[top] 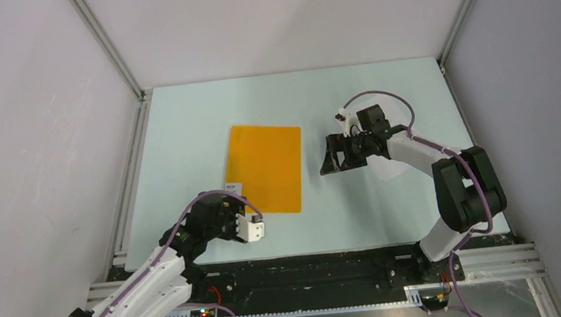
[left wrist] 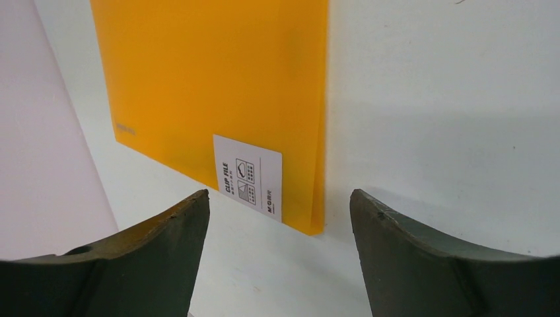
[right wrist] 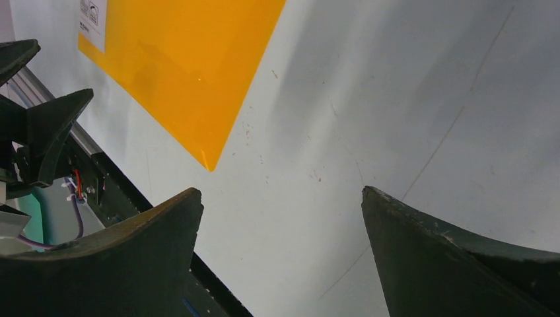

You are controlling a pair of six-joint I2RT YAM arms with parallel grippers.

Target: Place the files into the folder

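The orange-yellow folder [top: 265, 168] lies closed and flat on the pale table, its white label [top: 233, 188] at the near left corner. It also shows in the left wrist view [left wrist: 211, 79] and the right wrist view [right wrist: 185, 59]. White paper files lie on the table under my right arm. My left gripper [top: 227, 202] is open and empty, just short of the folder's labelled corner [left wrist: 249, 177]; its gap [left wrist: 279, 205] frames that corner. My right gripper [top: 330, 156] is open and empty over bare table to the right of the folder, its fingertips [right wrist: 280, 198] apart from the folder's near right corner.
The table [top: 364, 96] is walled by grey panels with aluminium frame rails at left [top: 128, 181] and right. A black rail [top: 311, 268] runs along the near edge. The left gripper's fingers [right wrist: 46, 125] show at the left of the right wrist view.
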